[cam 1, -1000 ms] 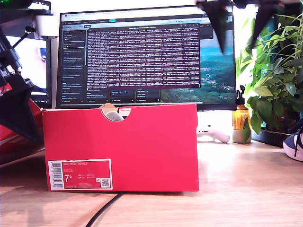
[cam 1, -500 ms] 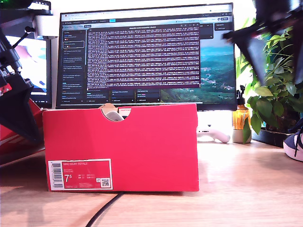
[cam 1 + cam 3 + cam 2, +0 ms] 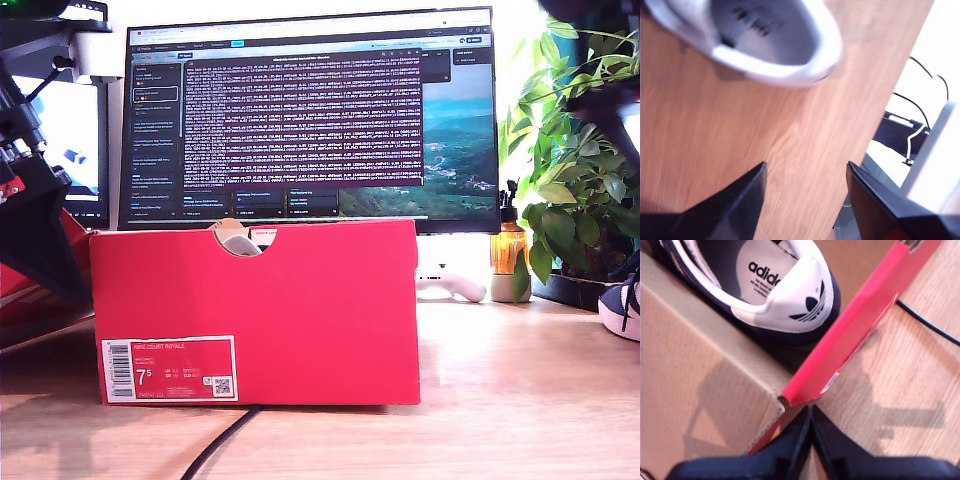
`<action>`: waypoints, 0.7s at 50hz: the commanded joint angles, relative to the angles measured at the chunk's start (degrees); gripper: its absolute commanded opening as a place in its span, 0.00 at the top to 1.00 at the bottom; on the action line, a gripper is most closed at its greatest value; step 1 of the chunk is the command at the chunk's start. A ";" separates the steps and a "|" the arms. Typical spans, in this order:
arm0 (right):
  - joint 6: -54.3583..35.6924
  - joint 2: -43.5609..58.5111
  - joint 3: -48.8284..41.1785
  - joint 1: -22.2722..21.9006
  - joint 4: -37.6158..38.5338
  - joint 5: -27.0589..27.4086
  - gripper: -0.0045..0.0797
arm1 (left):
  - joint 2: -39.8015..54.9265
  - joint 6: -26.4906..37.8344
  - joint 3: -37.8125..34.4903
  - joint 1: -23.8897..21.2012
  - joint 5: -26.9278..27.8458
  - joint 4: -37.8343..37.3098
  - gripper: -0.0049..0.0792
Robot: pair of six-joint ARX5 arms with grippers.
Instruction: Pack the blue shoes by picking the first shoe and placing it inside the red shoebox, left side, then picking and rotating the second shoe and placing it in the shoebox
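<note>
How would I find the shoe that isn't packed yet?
Find the big red shoebox in front of the monitor, then look along the wooden table to the exterior view's right edge. The blue shoe peeks in there below the green plant, showing its white sole.

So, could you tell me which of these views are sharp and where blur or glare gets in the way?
Exterior view: the red shoebox is sharp, but window light washes out the upper right. First wrist view: the shoe in the box is crisp, with my first gripper casting a shadow. Second wrist view: the other shoe is motion-blurred, and the background is overexposed.
</note>
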 commanded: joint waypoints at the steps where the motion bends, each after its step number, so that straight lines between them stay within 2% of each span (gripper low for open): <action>1: 0.39 -1.38 -1.11 -1.31 0.07 0.15 0.40 | 0.57 0.13 -0.17 -0.15 0.26 0.31 0.96; 16: 1.01 -1.49 -3.69 -6.19 0.07 -0.79 0.40 | 0.57 0.13 -0.17 -0.15 0.26 0.31 0.96; 35: 2.38 -1.46 -4.11 -11.15 0.07 2.21 0.40 | 0.57 0.13 -0.17 -0.15 0.26 0.31 0.96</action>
